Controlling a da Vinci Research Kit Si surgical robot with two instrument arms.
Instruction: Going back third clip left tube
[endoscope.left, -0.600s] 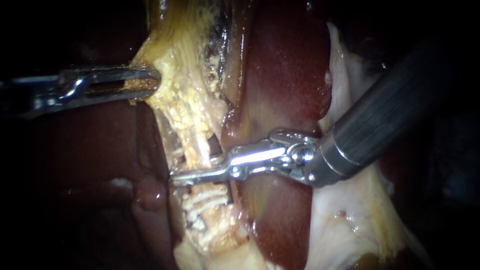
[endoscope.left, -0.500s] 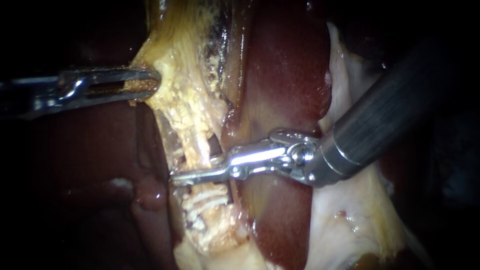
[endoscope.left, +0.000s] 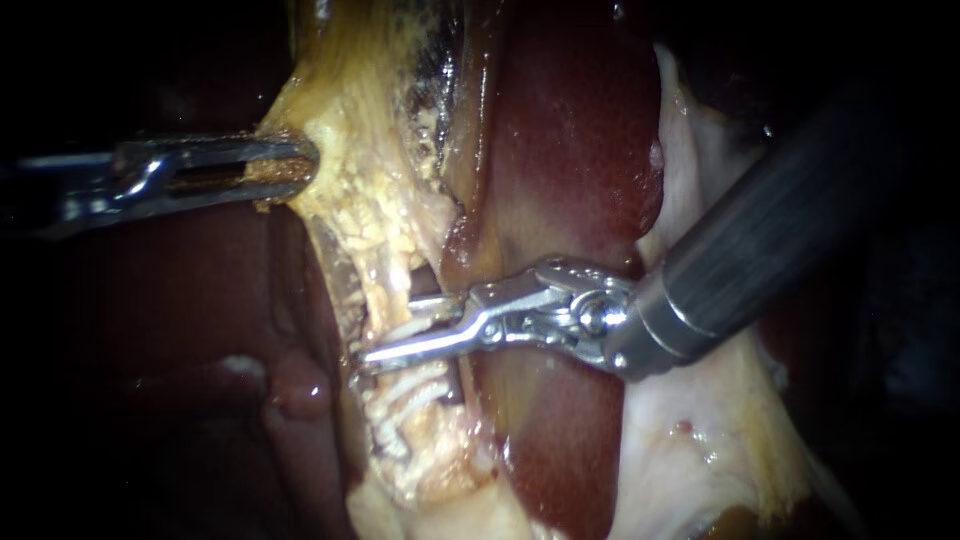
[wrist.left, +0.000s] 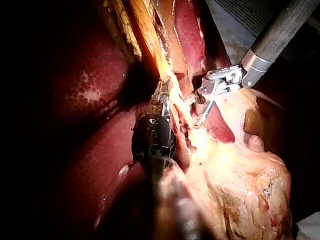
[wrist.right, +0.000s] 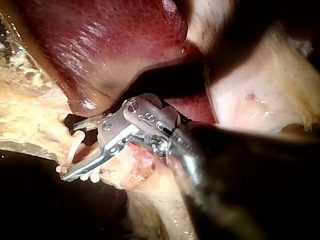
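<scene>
Liver (endoscope.left: 570, 150) behind, right instrument (endoscope.left: 392, 332), jaws apart, straddles tube (endoscope.left: 383, 295).

My left instrument (endoscope.left: 305, 165) enters from nine o'clock, jaws clamped on the tissue band (endoscope.left: 350, 205). My right instrument (endoscope.left: 388, 330) enters from two o'clock across the liver (endoscope.left: 580, 150), its parted jaws straddling the tube (endoscope.left: 383, 285). The clips (endoscope.left: 405, 395) sit just beyond the jaws, toward six o'clock.

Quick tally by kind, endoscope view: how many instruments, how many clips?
Instruments: 2, the left instrument holding the yellowish tissue, and the right instrument at the clips.
Clips: 3 as far as it shows, all white; one sits in the right instrument's open tool and two just below it.
Total: 5
</scene>
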